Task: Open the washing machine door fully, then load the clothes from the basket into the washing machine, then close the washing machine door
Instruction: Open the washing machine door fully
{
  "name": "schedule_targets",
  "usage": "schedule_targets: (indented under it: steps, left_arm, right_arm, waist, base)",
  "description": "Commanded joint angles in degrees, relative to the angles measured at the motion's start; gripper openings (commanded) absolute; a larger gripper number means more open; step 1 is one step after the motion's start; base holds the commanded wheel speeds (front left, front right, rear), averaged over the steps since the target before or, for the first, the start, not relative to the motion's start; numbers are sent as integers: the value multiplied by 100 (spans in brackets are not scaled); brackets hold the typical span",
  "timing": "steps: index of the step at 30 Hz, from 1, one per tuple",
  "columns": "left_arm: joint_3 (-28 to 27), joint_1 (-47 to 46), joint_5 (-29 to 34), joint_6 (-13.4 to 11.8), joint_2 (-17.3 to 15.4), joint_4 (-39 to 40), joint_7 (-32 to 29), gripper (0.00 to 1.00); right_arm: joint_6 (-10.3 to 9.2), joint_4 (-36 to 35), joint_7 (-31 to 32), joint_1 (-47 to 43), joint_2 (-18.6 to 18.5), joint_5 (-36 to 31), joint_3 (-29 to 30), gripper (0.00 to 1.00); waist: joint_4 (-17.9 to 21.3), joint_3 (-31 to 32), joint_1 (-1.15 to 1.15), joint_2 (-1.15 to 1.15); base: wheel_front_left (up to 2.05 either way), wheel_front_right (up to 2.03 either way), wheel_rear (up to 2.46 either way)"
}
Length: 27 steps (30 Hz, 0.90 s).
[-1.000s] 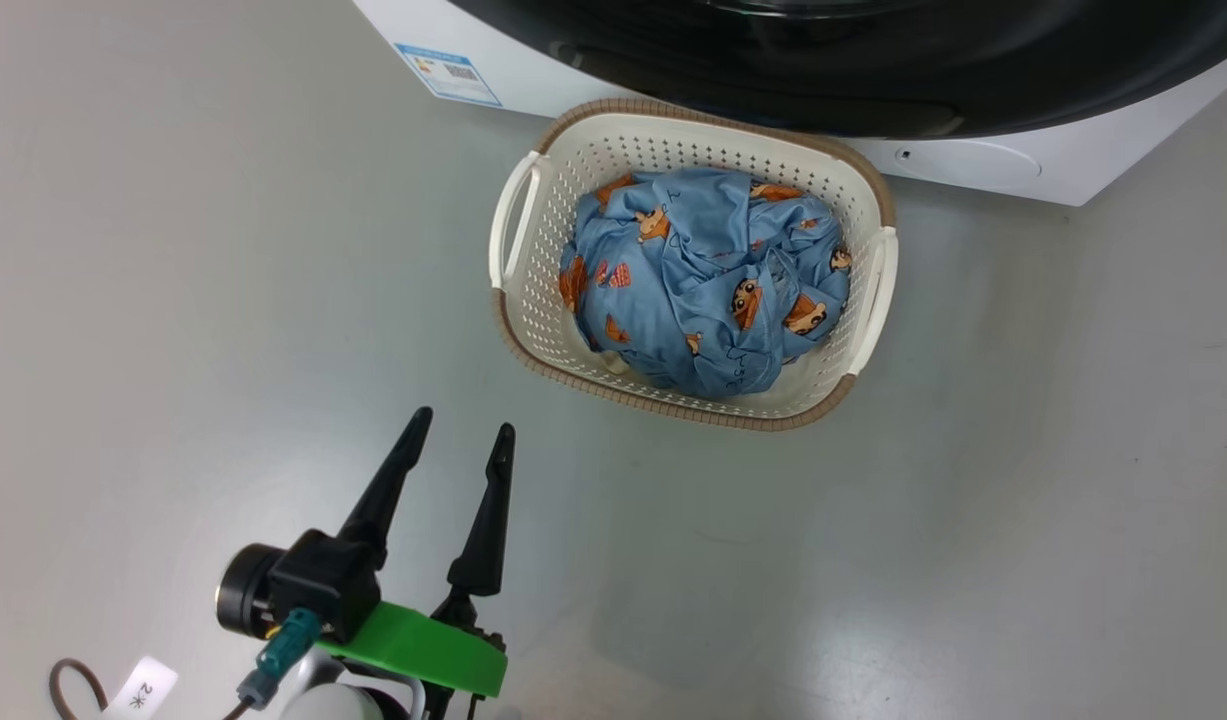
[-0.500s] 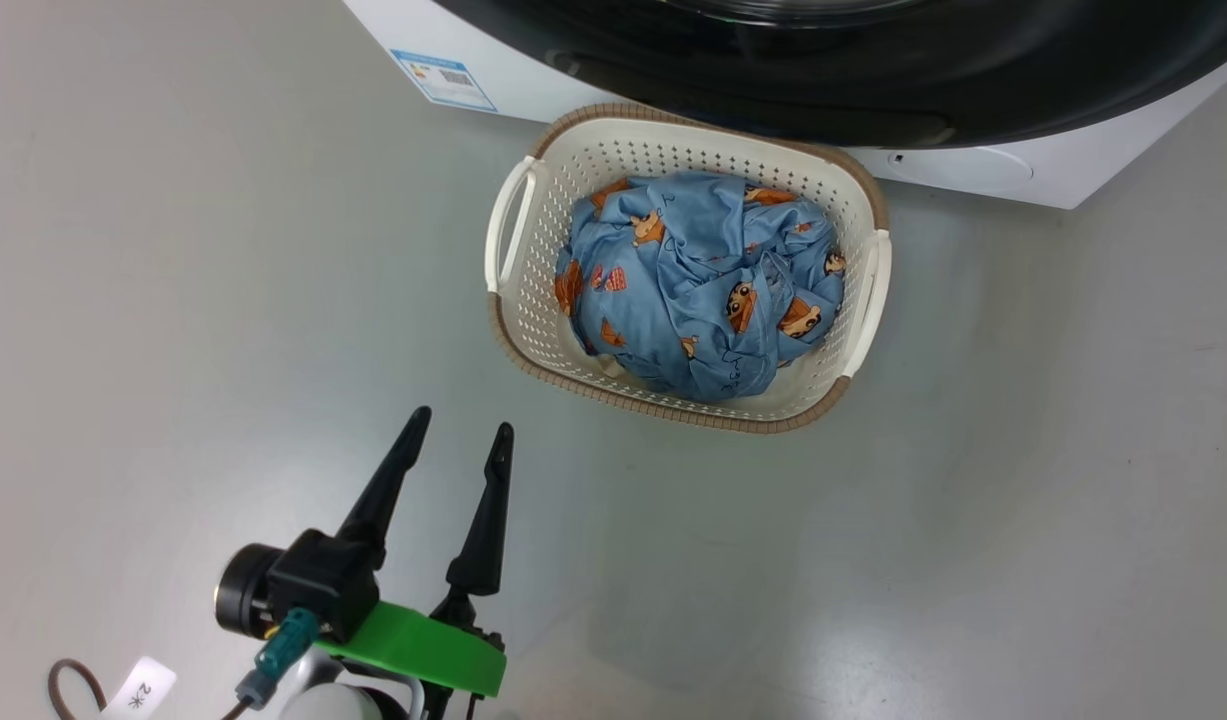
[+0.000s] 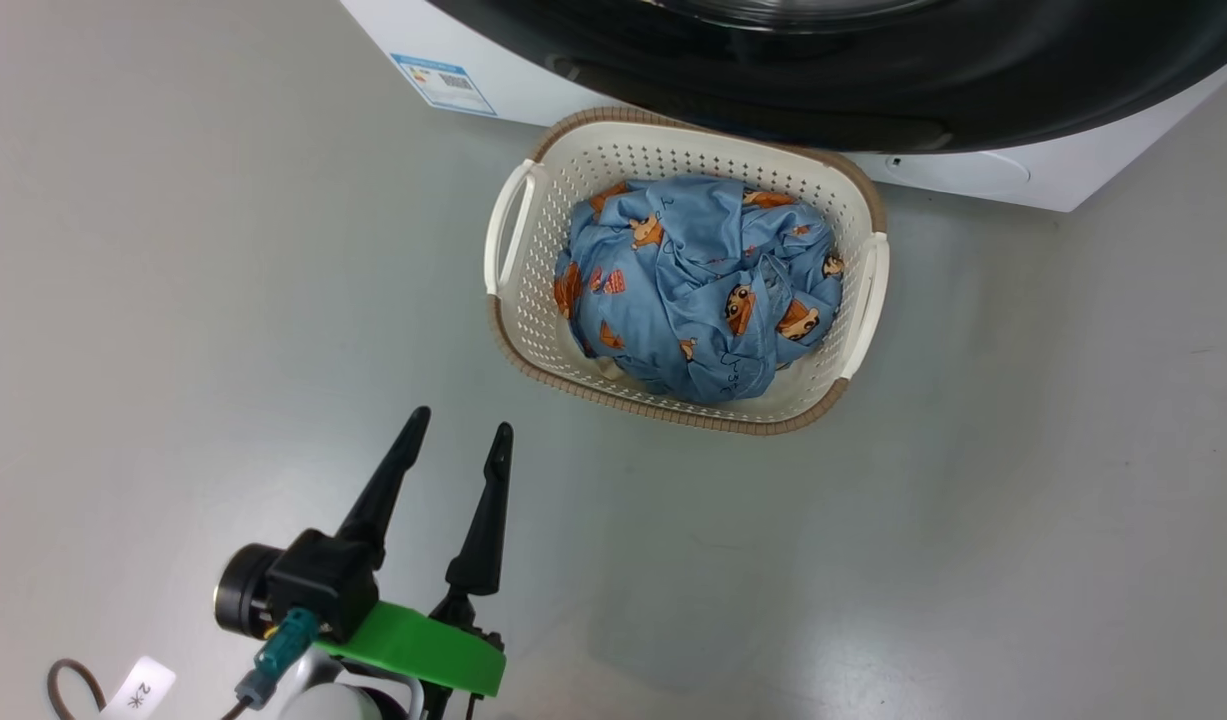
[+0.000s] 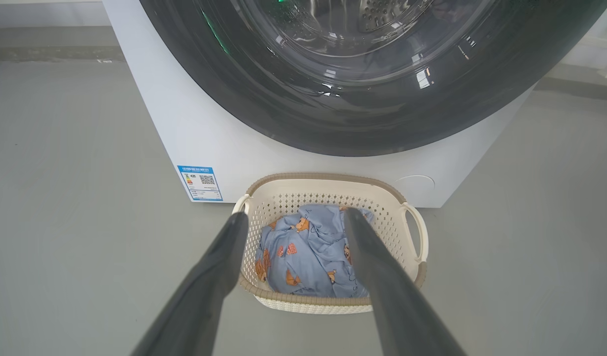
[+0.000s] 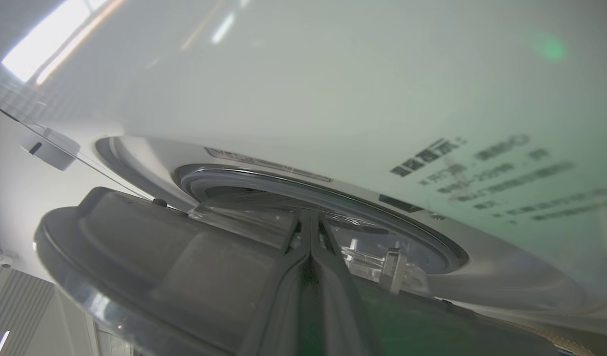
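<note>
The white washing machine (image 3: 518, 95) stands at the top of the head view, its glossy black washing machine door (image 3: 873, 70) overhanging the basket (image 3: 533, 290). The cream basket sits on the floor against the machine and holds the blue bear-print clothes (image 3: 693, 290). My left gripper (image 3: 463, 420) hovers open and empty, short of the basket's near left corner. Along its fingers I see the door (image 4: 362, 113), the basket (image 4: 392, 227) and the clothes (image 4: 308, 257). My right gripper (image 5: 310, 217) is shut, its tips in the gap between the door's inner side (image 5: 135, 257) and the grey rubber ring (image 5: 263, 180).
Bare grey floor (image 3: 973, 500) surrounds the basket on the left, right and near sides. A blue sticker (image 3: 443, 85) marks the machine's lower left corner. A round white cover (image 3: 958, 170) sits on the machine's lower right front.
The whole head picture has slid a little downward, so the camera moved. My left gripper keeps its place and its opening. The clothes lie as before.
</note>
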<state>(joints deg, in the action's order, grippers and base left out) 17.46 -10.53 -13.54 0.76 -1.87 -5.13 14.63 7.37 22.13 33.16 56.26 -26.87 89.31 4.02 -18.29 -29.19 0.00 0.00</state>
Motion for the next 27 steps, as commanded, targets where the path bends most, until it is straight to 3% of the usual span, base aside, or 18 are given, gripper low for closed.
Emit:
schedule_targets:
  steps: [1, 27]
  left_arm:
    - [-197, 5, -35, 4, -100, 102, 37, 100]
    - [-251, -21, -25, 7, -100, 91, 37, 100]
  right_arm:
    - [12, -221, 31, -16, 111, -42, -165, 0]
    - [12, -319, 178, -109, 107, 30, -376, 0]
  waist:
    - [5, 4, 0, 0]
    - [188, 7, 0, 0]
  base:
    - [0, 0, 0]
    - [0, 0, 0]
